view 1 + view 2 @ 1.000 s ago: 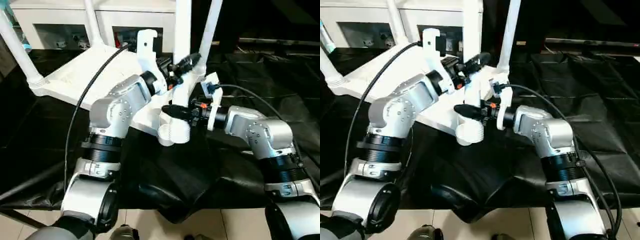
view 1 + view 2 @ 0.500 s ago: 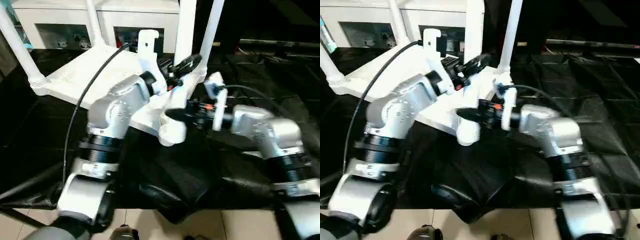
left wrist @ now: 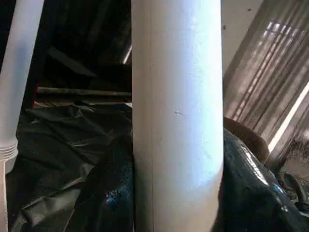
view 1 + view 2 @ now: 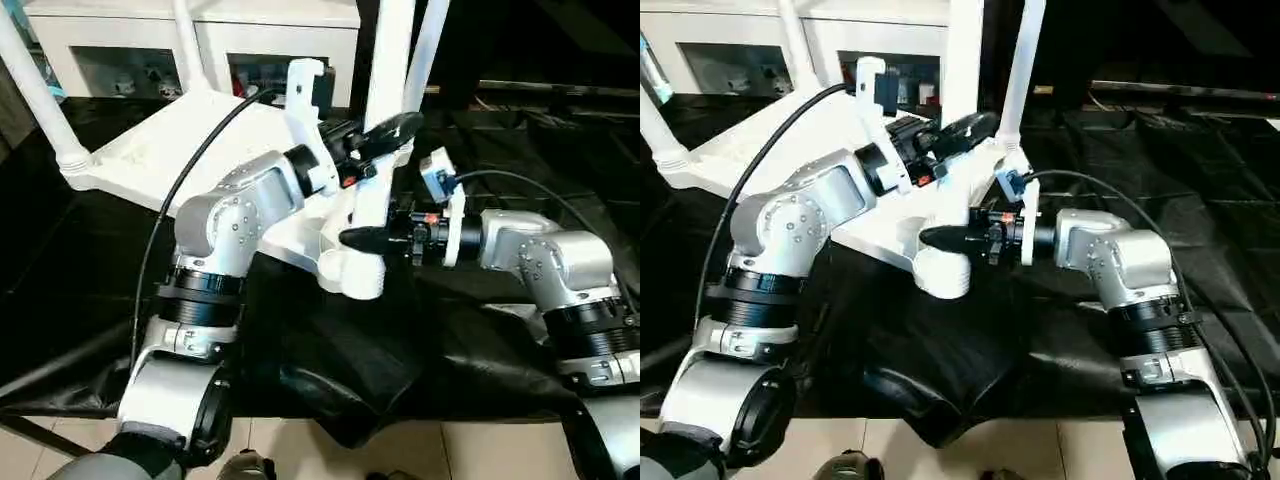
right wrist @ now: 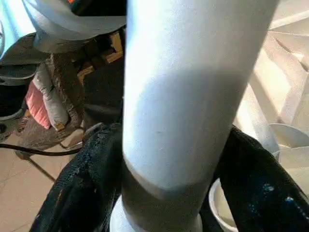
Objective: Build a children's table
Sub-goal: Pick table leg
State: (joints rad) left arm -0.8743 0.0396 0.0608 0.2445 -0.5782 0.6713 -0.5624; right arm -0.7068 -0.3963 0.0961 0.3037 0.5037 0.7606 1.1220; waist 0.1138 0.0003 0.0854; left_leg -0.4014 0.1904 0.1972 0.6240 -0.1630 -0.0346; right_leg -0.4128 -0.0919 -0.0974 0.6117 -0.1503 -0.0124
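Tabletop: your tabletop (image 4: 190, 140) lay upside down on the black-draped bench (image 4: 520, 130), three legs already standing in their sockets.
Fourth leg: it (image 4: 388, 90) was held upright just beside the near corner socket (image 4: 352, 270).
Left claw: your left claw (image 4: 385, 135) was clamped on the fourth leg higher up.
Right claw: your right claw (image 4: 365, 238) straddled the leg just above its lower end, fingers apart; no firm grip.
Risk: an unseated leg could tilt, in my judgement.
Views: the right wrist view showed the socket rim (image 5: 241, 212); the left wrist view a neighbouring leg (image 3: 17, 77).
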